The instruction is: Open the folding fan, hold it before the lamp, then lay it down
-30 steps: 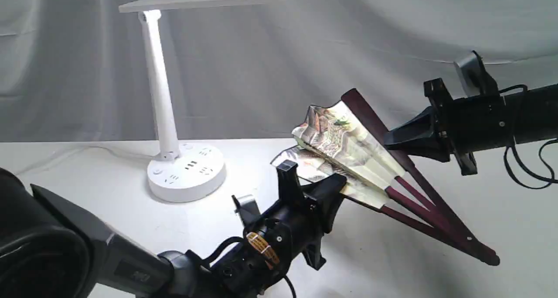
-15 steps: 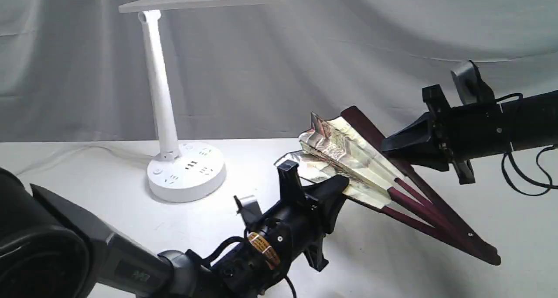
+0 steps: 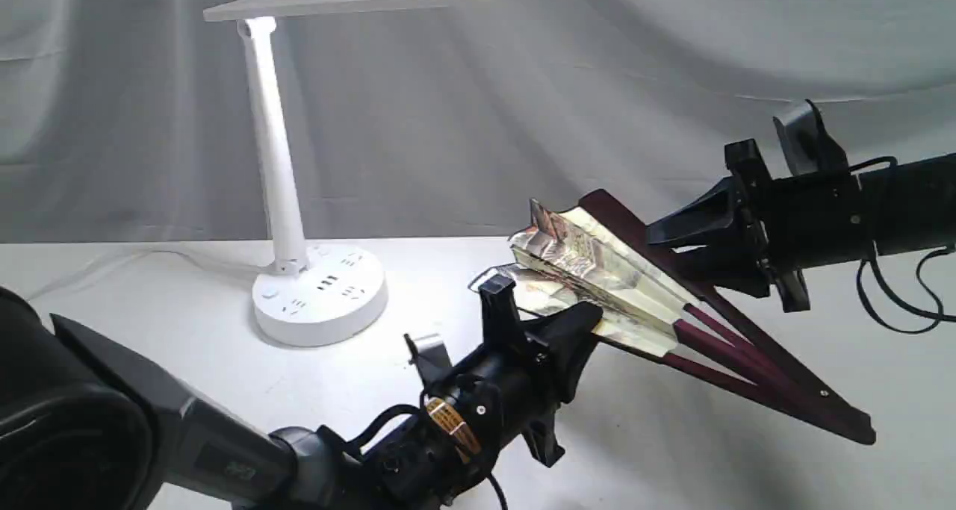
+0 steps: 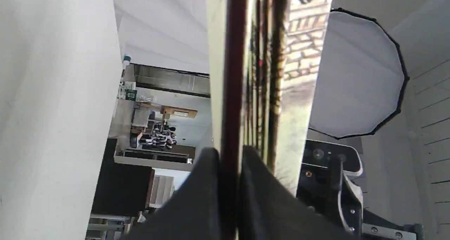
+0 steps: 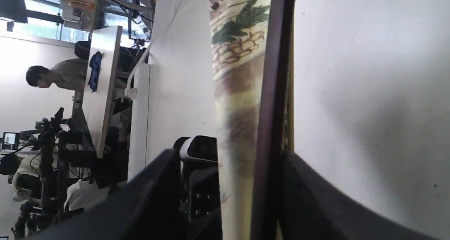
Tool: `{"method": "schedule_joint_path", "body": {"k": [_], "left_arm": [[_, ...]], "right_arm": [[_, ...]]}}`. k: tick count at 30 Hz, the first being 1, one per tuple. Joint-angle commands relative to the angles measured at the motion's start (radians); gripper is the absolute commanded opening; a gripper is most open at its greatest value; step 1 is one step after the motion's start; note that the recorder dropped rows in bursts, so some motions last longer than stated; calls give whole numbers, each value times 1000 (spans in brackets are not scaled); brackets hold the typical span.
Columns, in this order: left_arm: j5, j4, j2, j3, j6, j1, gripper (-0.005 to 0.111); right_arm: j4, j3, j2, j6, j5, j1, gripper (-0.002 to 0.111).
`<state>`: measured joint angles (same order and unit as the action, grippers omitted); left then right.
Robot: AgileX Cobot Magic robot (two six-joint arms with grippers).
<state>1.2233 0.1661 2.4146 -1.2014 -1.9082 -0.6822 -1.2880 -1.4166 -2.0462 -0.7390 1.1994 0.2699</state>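
Setting: white table (image 3: 187, 293) before a draped grey backdrop cloth (image 3: 672, 62). Item one, lamp (image 3: 276, 166): white and lit, standing at the left rear of the table on its round base with the bar head high above. Item two, folding fan (image 3: 597, 263): part-spread only, pleats bunched, well to the right of the lamp and held up off the table. It slants from its raised paper edge down to the pivot end (image 3: 859, 428), which is held up in the air, well above the tabletop. Item three, left pincer (image 3: 586, 317): reaching up from the near side and pressed together on the fan's lower guard, the maroon strip clamped between both fingers in the left wrist view (image 4: 230, 152). Item four, right pincer (image 3: 665, 250): coming in from the right with its jaws spread. The upper guard (image 5: 270, 92) passes between them, lying against one finger and well apart from the other, so it grips nothing. Step in hand, as judged: a regrasp of the upper guard, the fan being in the air, away from the lamp and freed on one side; whether it is for opening the fan or folding it cannot be told. Next move, as judged: the right pincer should close on the upper guard again, while the left keeps holding its guard in the air. Risk, as judged: the pleats may spring or the fan may tip once only one guard is held.
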Motion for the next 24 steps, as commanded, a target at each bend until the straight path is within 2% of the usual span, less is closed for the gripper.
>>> {"method": "schedule_joint_path", "body": {"k": [1, 13, 17, 19, 24], "left_arm": [[-2, 36, -16, -3, -2, -3, 0], [-2, 79, -16, -3, -4, -3, 0], [-2, 84, -16, -10, -2, -3, 0], [-2, 104, -16, -29, -2, -3, 0], [-2, 165, -16, -115, -2, 4, 0]], "right_arm": [[-31, 2, -1, -14, 8, -2, 48], [-43, 2, -20, -14, -19, -2, 47], [-39, 2, -20, -14, -19, -4, 38], [-39, 2, -20, -14, -19, -4, 30], [-39, 2, -20, -14, -19, -4, 15]]}}
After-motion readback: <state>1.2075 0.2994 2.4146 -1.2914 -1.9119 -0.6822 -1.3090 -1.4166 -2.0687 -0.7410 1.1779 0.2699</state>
